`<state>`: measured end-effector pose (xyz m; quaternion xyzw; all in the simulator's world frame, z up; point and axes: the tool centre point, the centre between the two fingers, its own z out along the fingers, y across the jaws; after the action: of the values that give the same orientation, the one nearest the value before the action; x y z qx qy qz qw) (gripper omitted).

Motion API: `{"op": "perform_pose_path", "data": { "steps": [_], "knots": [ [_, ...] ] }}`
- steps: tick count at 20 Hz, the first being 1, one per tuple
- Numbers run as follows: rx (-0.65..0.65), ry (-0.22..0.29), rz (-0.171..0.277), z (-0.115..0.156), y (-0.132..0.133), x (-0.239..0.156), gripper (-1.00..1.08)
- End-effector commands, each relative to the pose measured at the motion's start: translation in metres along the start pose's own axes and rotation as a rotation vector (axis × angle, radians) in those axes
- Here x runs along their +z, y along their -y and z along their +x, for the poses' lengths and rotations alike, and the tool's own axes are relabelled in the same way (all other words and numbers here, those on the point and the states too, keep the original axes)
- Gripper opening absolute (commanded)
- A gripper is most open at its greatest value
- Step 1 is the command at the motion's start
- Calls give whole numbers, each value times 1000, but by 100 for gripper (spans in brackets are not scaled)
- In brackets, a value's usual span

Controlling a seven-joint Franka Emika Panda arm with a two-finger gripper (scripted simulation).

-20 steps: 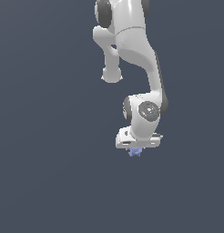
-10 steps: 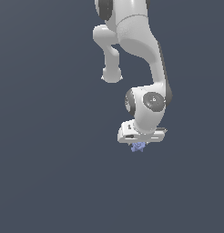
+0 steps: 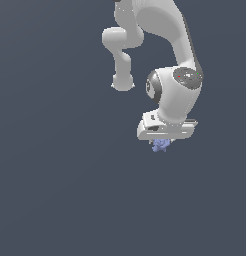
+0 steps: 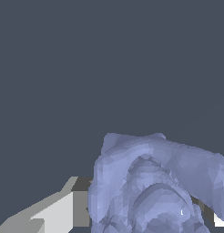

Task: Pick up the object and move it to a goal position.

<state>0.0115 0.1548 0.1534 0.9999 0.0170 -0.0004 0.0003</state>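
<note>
The object (image 3: pixel 160 145) is a tiny periwinkle-blue lumpy thing that hangs just under the white hand of my arm in the exterior view. My gripper (image 3: pixel 162 144) is shut on it, and the fingers are mostly hidden behind the hand and the object. In the wrist view the object (image 4: pixel 155 182) fills the near part of the picture, pressed against a white and grey finger (image 4: pixel 63 211). No goal marker shows in either view.
The white arm (image 3: pixel 170 60) comes down from the top of the exterior view, with an elbow link (image 3: pixel 122 55) toward the exterior view's left. All around is a plain dark grey-blue surface (image 3: pixel 55 190).
The arm has drawn upward, carrying the object with it, and the wrist has turned a little. The grip on the object holds.
</note>
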Motion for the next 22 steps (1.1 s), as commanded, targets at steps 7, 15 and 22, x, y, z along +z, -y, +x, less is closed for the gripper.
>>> {"op": "perform_pose_path", "data": {
  "steps": [7, 15, 22],
  "knots": [
    [0, -1, -1, -35, 33, -94, -100],
    [0, -1, -1, -61, 61, -173, -100],
    [0, -1, 0, -75, 77, -216, -100]
  ]
}}
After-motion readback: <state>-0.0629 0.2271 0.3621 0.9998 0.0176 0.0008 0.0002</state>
